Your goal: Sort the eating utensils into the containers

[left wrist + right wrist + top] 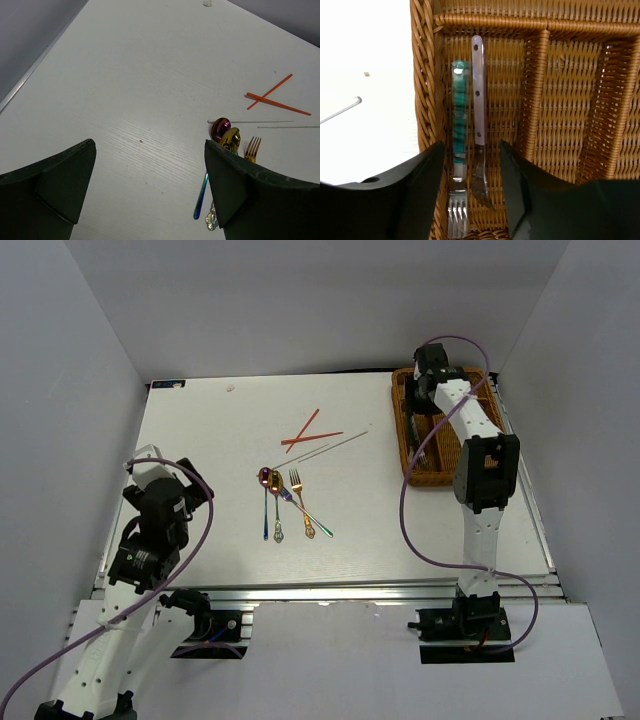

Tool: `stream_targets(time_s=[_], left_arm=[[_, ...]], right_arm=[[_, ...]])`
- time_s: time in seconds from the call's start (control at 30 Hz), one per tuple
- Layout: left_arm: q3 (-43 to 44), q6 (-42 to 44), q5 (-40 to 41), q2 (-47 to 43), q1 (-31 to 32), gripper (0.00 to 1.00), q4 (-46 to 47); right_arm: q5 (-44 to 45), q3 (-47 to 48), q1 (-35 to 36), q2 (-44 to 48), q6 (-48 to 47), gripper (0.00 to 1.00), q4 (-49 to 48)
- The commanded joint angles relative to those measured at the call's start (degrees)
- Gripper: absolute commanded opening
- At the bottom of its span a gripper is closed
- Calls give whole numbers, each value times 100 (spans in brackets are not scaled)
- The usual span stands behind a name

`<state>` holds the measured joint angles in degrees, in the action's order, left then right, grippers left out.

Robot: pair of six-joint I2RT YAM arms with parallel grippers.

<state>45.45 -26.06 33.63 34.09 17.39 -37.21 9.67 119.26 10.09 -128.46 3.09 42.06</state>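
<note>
Two utensils, teal-handled steel fork [458, 150] and pale-handled knife [478, 100], lie in the brown woven wicker tray [426, 75] beneath my empty, spread right pincer [471, 165]; iridescent spoons [270, 482] and red chopsticks [310, 435] remain unsorted.

FREE: table [200, 440] left half | OBSTACLES: spoons [268, 480], gold fork [299, 492] centre; red chopsticks [311, 437] beyond | BLOCKED: far-right corner, wicker tray [398, 420], right arm [470, 420]

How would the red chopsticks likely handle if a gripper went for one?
The red chopsticks look thin and lie flat on the smooth table, so a pinch may slip. They cross, so moving one would likely shift the other. Probably stiff and light.
</note>
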Motion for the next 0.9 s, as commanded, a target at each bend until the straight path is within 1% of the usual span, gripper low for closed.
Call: stream_targets(time_s=[0.0, 0.03, 0.1, 0.17, 0.2, 0.23, 0.27, 0.3, 0.33, 0.37, 0.4, 0.47, 0.57, 0.6, 0.67, 0.7, 0.73, 0.8, 0.87], left_arm=[[7, 40, -49, 45, 19, 98, 109], [8, 40, -49, 54, 19, 98, 118], [8, 49, -49, 54, 19, 98, 109], [-1, 49, -49, 54, 19, 98, 100], [-1, 40, -49, 54, 19, 98, 109], [-1, 40, -49, 46, 19, 98, 109], [-1, 40, -49, 46, 19, 98, 100], [-1, 40, -41, 46, 19, 98, 100], [7, 31, -32, 37, 19, 98, 100], [-1, 31, -23, 45, 19, 98, 91], [7, 31, -5, 46, 28, 98, 91], [7, 22, 12, 37, 28, 98, 91], [7, 5, 56, 28, 28, 98, 74], [-1, 5, 65, 19, 19, 98, 74], [8, 5, 65, 2, 19, 98, 74], [8, 5, 56, 2, 28, 98, 74], [8, 5, 56, 2, 19, 98, 74], [8, 5, 56, -7, 19, 98, 74], [8, 5, 48, -7, 19, 98, 74]], right_arm=[[-70, 106, -7, 330, 16, 57, -23], [-105, 115, -7, 400, 42, 62, -5], [-254, 150, 19, 629, 103, 62, 56], [-482, -25, 98, 839, 191, 62, 56], [-536, -182, 186, 1110, 218, 62, -39], [-563, -393, 430, 1270, 218, 62, -119], [-511, -856, 572, 1437, 235, 62, -198], [-475, -1096, 747, 1743, 270, 62, -277], [-440, -1359, 1132, 1885, 306, 62, -478], [-318, -1623, 1345, 2156, 384, 62, -602], [-178, -2087, 1799, 2281, 472, 63, -864], [-10, -2650, 2215, 2518, 752, 63, -1085], [122, -3004, 3032, 2642, 956, 62, -1437], [97, -3162, 3426, 2634, 930, 58, -1560], [96, -3190, 3762, 2494, 895, 52, -1692], [70, -3138, 3912, 2397, 869, 44, -1675], [70, -3041, 4139, 2301, 842, 43, -1666], [87, -2866, 4317, 1923, 798, 41, -1536], [88, -2514, 4493, 1624, 746, 38, -1377]])
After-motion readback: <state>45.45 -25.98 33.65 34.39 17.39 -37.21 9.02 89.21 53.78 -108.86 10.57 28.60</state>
